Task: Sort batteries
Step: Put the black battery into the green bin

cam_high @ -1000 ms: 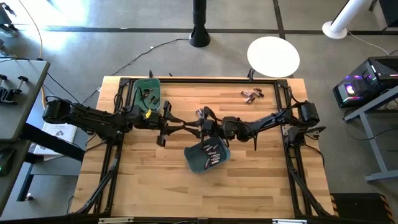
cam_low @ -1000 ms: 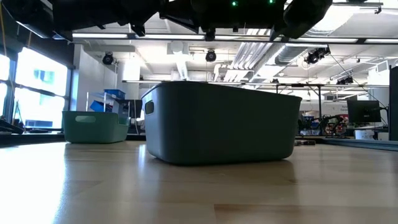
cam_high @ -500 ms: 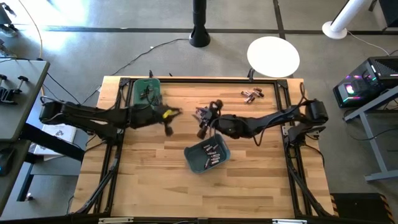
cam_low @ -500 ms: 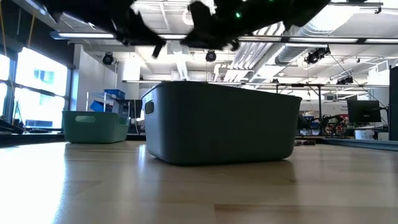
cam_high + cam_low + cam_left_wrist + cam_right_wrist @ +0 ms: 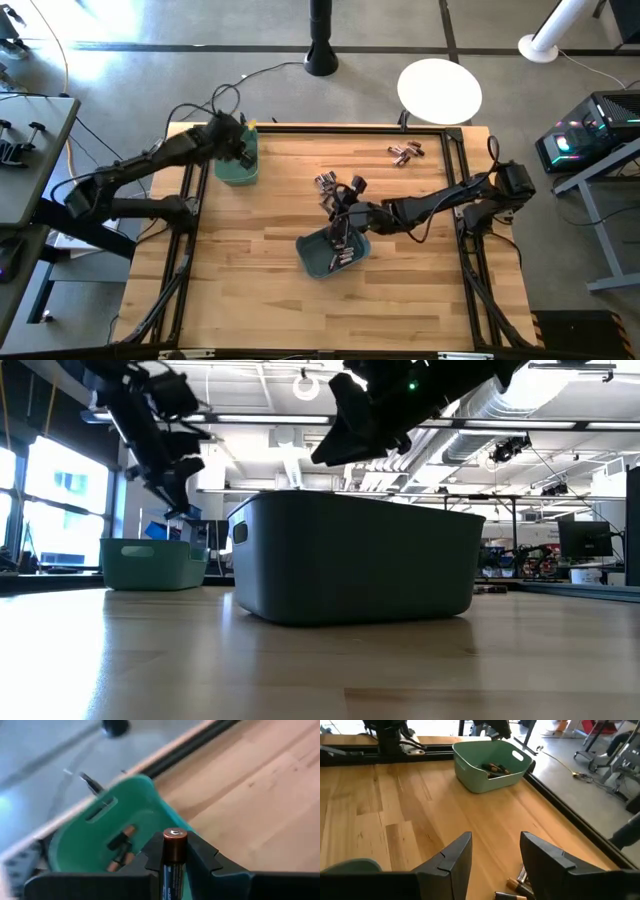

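Battery (image 5: 174, 855) stands clamped upright in left hand (image 5: 175, 862) above green bin (image 5: 100, 837); right hand (image 5: 492, 855) gapes.

Held battery (image 5: 173, 865): lower end cut off by the left wrist view's edge.
Teal bin (image 5: 350, 558): contents hidden behind its wall in the low view.
Loose batteries (image 5: 405, 152): too small to count from above.

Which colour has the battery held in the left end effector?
Copper-brown above, dark below; the battery shows best in the left wrist view.
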Motion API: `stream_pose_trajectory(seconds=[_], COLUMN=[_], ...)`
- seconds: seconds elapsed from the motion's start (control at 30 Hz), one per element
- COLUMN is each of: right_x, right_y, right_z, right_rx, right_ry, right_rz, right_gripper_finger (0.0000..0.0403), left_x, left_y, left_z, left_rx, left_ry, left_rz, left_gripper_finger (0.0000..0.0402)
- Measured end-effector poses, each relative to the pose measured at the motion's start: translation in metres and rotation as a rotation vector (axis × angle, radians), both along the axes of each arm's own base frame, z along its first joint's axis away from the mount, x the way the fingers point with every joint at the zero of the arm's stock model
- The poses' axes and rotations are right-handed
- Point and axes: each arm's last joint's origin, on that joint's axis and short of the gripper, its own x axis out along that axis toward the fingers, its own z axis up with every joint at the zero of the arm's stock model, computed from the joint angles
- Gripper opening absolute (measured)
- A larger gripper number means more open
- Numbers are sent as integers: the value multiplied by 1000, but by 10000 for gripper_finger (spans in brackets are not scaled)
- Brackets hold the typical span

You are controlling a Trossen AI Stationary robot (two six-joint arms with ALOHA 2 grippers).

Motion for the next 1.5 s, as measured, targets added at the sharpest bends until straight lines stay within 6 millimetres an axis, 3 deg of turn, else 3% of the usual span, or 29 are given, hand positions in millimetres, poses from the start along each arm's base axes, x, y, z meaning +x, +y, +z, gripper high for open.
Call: stream_pose_trajectory(seconds=[0.3, 0.5, 0.73, 0.97, 1.3, 1.5], right_x=[-1, -1, -1, -1, -1, -1], right_y=[6, 6, 6, 6, 6, 3], right_z=[0, 0, 0, 0, 0, -2], right_rx=[-37, -43, -43, -35, -12, -45], right_ry=[7, 11, 11, 7, -5, 32], right_rz=[-11, -9, -9, -12, -15, 0], right_gripper_finger=[161, 161, 161, 161, 161, 161], left_x=[-12, -7, -2, -2, -2, 2], left_y=[39, 50, 56, 56, 57, 56], left_z=[-34, -61, -77, -79, -78, -51], left_rx=[-195, -285, -317, -319, -312, -222], left_ry=[41, 124, 171, 183, 195, 132], left_rz=[50, 55, 33, 21, 24, 13], left_gripper_finger=[41, 51, 54, 67, 166, 185])
